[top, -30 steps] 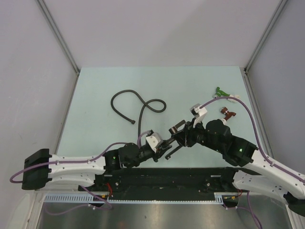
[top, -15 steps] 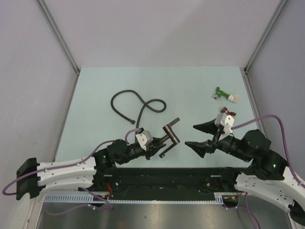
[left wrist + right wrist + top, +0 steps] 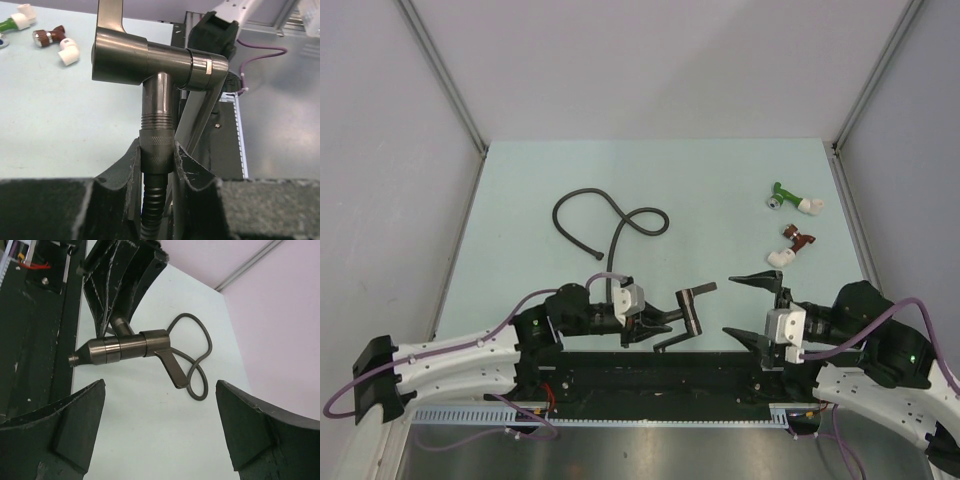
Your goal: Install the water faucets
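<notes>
The dark grey-brown water faucet (image 3: 691, 304) hangs well above the table near its front edge. My left gripper (image 3: 658, 322) is shut on the knurled nut of the faucet's stem (image 3: 157, 150), and the T-shaped body (image 3: 150, 62) lies crosswise above the jaws. The black hose (image 3: 610, 215) runs up into that nut. My right gripper (image 3: 748, 310) stands wide open a short way to the right, with nothing between its fingers. In the right wrist view the faucet (image 3: 125, 347) lies ahead of the open right gripper (image 3: 160, 425), its lever pointing at the hose loop (image 3: 197, 355).
A green fitting (image 3: 790, 198) and a dark-red fitting (image 3: 792, 243), both with white ends, lie at the right of the table. The black base rail (image 3: 660, 375) runs along the front edge. Grey walls close in the left, right and back.
My right gripper let go of the faucet, opened wide and pulled back to the right and nearer. The left gripper kept its hold and swung the faucet slightly toward the front.
</notes>
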{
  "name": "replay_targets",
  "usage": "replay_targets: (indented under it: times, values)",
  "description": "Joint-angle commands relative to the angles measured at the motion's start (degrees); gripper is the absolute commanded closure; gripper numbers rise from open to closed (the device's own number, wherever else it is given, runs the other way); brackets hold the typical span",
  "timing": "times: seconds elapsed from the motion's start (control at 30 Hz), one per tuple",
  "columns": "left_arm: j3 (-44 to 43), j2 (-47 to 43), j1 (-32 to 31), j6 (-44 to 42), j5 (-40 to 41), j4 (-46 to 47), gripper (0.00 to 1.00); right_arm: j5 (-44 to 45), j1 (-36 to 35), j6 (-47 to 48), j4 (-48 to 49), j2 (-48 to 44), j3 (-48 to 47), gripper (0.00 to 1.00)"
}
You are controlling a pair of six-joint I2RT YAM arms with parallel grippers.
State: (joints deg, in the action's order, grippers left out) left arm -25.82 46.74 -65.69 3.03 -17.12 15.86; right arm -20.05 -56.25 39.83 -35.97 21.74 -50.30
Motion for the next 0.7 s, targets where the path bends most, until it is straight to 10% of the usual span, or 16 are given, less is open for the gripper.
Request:
replay_targets:
  times: [0.0, 0.67]
  values:
    - [-5.99, 0.19, 0.39, -2.24, -7.04, 3.74, 1.00, -2.27, -0.35, 11.31, -3.06, 1.90, -2.34, 0.06]
    - [-8.37, 1.77, 0.56, -1.97, -10.21, 0.14, 1.00, 13.36, -19.85, 21.07, -3.76, 11.57, -2.96, 0.12]
